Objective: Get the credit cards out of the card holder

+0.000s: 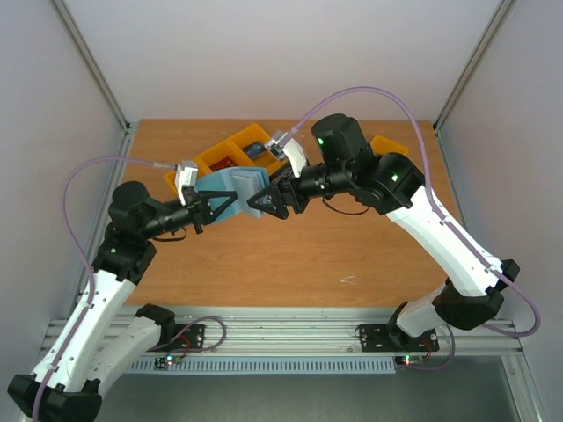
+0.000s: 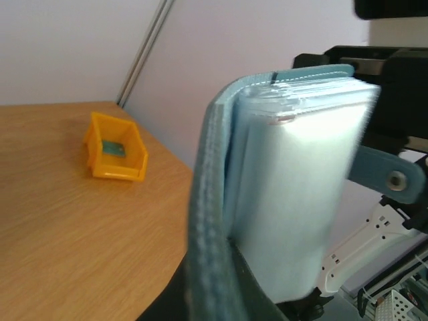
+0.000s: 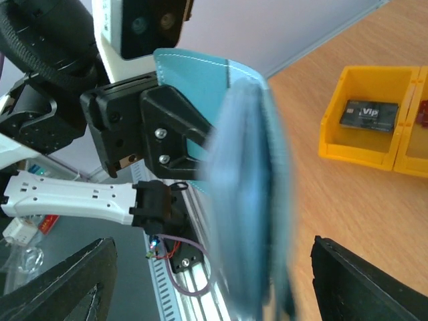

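The blue card holder hangs in the air above the table, folded open, its pale blue pockets facing the right arm. My left gripper is shut on its lower cover. My right gripper is open, with one finger on each side of the holder's blurred edge and clear of it. A dark grey credit card lies in an orange bin, and a red one lies in the bin beside it. Whether the pockets hold cards I cannot tell.
A row of orange bins stands behind the held card holder, and one more orange bin sits at the back right. A single orange bin shows in the left wrist view. Frame posts rise at both back corners.
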Robot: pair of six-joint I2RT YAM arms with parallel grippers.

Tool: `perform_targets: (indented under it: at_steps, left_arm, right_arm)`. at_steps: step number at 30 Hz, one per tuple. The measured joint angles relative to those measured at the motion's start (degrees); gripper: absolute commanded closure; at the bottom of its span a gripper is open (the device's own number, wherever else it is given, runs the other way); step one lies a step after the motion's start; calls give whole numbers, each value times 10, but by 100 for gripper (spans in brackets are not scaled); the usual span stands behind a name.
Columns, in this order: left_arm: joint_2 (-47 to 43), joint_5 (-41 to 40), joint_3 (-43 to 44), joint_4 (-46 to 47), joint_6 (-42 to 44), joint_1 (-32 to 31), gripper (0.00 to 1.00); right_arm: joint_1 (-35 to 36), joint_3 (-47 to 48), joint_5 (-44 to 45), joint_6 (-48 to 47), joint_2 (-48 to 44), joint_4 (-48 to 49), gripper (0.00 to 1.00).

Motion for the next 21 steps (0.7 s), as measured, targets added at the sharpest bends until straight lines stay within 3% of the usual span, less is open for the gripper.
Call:
perform_targets:
  at_steps: [3,10,21]
  left_arm:
    - [1,-11,0,-26,9,-3,100]
    - [1,-18,0,-39,15,-3,100]
    - [1,-8,0,-34,14,-7,100]
  right_arm:
    - [7,-6,1,0,0,-2,24]
    - [10,-28,1,-9,0,-6,54]
    - [10,-41,1,-33,-14,-16,73]
